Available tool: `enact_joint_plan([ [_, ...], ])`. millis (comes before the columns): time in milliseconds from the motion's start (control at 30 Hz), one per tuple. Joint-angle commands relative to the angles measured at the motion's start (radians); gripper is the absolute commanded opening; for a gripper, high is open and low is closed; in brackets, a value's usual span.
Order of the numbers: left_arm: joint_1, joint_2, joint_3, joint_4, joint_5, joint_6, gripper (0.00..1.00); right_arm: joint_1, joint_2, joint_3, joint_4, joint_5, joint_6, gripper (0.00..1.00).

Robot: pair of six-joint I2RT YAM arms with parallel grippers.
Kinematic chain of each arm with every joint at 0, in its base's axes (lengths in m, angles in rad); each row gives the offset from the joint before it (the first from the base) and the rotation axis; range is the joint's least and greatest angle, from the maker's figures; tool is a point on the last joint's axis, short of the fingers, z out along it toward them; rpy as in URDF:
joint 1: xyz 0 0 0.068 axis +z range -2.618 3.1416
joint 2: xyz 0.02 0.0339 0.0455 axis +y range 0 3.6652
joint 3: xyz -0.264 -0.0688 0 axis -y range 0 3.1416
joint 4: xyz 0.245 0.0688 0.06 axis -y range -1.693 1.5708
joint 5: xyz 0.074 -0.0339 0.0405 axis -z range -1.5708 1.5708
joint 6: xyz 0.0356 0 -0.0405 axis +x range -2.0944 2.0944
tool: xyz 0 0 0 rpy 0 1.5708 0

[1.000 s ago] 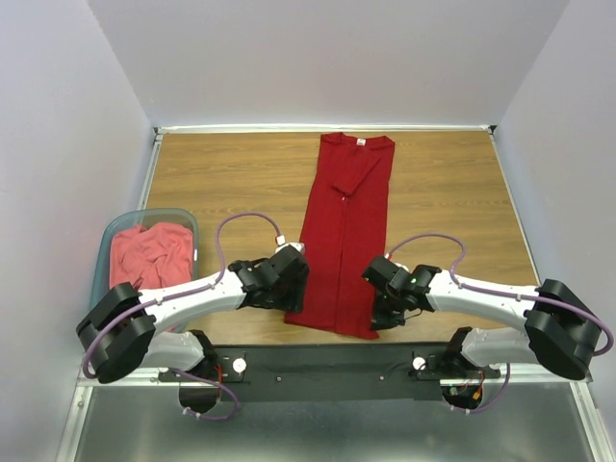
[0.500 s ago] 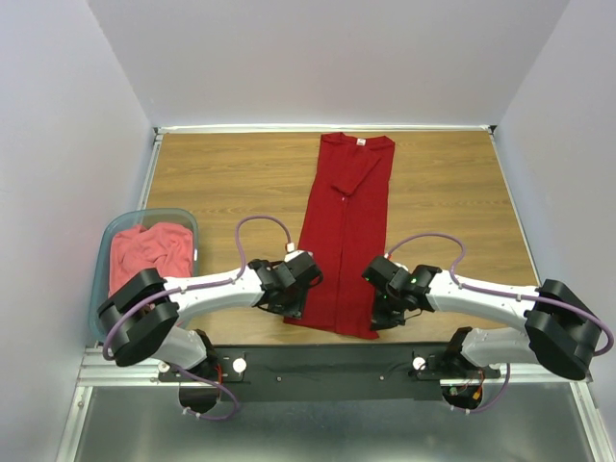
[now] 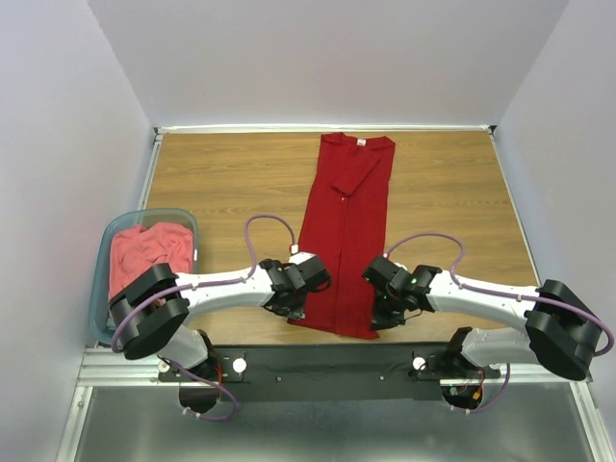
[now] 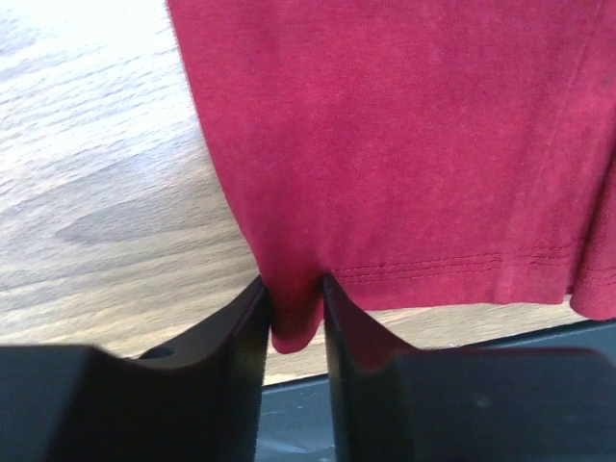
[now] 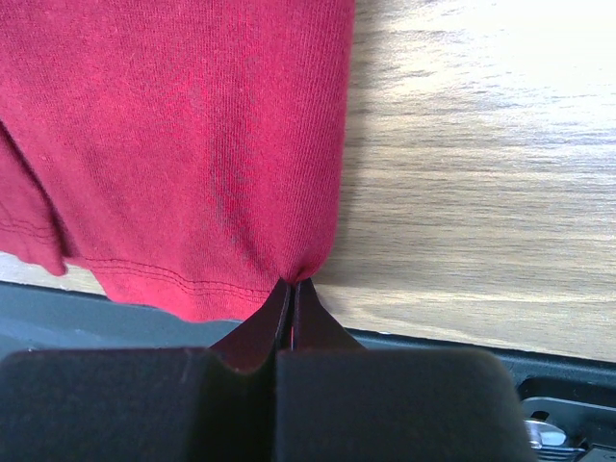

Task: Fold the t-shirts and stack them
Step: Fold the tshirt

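Note:
The crimson t-shirt [image 3: 342, 231] lies on the wooden table as a long narrow strip with its sides folded in, the white neck label [image 3: 362, 141] at the far end. My left gripper [image 3: 296, 310] is at the near left hem corner; in the left wrist view [image 4: 295, 313] its jaws pinch a bunch of the red cloth [image 4: 404, 144]. My right gripper [image 3: 377, 318] is at the near right hem corner, and its jaws are shut tight on the cloth edge in the right wrist view [image 5: 292, 289]. The coral-pink t-shirt [image 3: 149, 252] lies crumpled in the tub.
The blue-grey plastic tub [image 3: 144, 214] stands at the left table edge beside my left arm. The black mounting rail [image 3: 327, 361] runs along the near table edge just under the shirt's hem. Bare wood [image 3: 231, 183] lies on both sides of the shirt.
My left gripper has moved slightly at the shirt's near left corner and closed on the cloth. The right gripper has stayed at the near right corner.

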Motion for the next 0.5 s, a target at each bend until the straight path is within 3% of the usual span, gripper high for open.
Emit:
enact_joint_plan([
  [0, -0.032, 0.053, 0.018, -0.063, -0.048, -0.018, 0.18, 0.005, 0.031, -0.041, -0.035, 0.031, -0.038, 0.01],
  [67, -0.049, 0.059, 0.018, -0.066, -0.039, -0.026, 0.01, 0.005, 0.036, -0.036, -0.035, 0.027, -0.051, 0.0],
  [233, -0.132, 0.033, 0.005, -0.088, 0.029, -0.078, 0.0, 0.021, 0.01, -0.019, -0.038, -0.114, -0.09, 0.01],
  [467, -0.384, -0.08, 0.002, -0.126, 0.127, -0.302, 0.0, 0.146, -0.078, 0.016, -0.113, -0.222, -0.041, 0.0],
])
